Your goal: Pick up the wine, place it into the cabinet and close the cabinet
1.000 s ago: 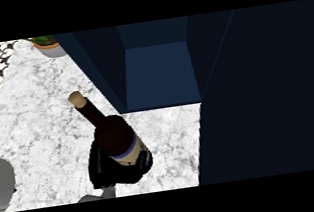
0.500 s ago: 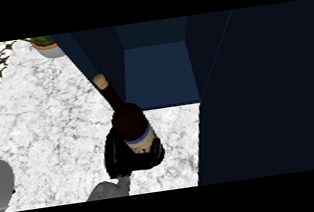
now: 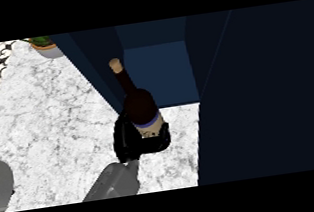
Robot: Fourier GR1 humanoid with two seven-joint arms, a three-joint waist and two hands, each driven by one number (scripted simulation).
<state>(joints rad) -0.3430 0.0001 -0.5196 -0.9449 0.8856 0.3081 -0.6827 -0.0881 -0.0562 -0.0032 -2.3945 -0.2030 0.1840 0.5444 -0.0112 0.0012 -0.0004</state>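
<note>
Dark wine bottle [image 3: 139,105], tan cork

kitchen: marble counter [image 3: 50,118], navy cabinet [image 3: 157,72]

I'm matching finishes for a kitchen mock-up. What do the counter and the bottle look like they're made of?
The counter looks like polished marble: white with grey veining. The bottle, held in the hand, looks like dark glass, with a tan top, possibly cork, and a purple band above its label.

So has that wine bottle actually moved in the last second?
Yes. The wine bottle, held by the hand, has shifted right and up the view, toward the open cabinet; its cork now overlaps the cabinet's left door edge instead of lying over the marble counter.
</note>
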